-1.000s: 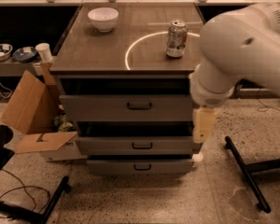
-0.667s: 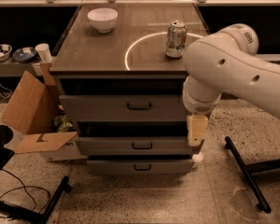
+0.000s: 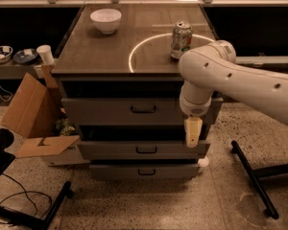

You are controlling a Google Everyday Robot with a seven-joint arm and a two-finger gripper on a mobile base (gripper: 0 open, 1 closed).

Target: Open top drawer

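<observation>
While the gripper (image 3: 192,132) (grip unreadable) hangs seemingly by the top drawer (image 3: 110,110): three drawers (image 3: 110,150), one can (image 3: 181,40).

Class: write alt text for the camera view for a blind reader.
A white robot arm holds its gripper before the top drawer of a grey cabinet, right of the dark handle. A bowl and a can stand on top.

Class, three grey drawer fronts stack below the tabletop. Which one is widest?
The top drawer, directly under the tabletop: wider and taller than the other two. The gripper hangs near its lower right-hand corner.
</observation>
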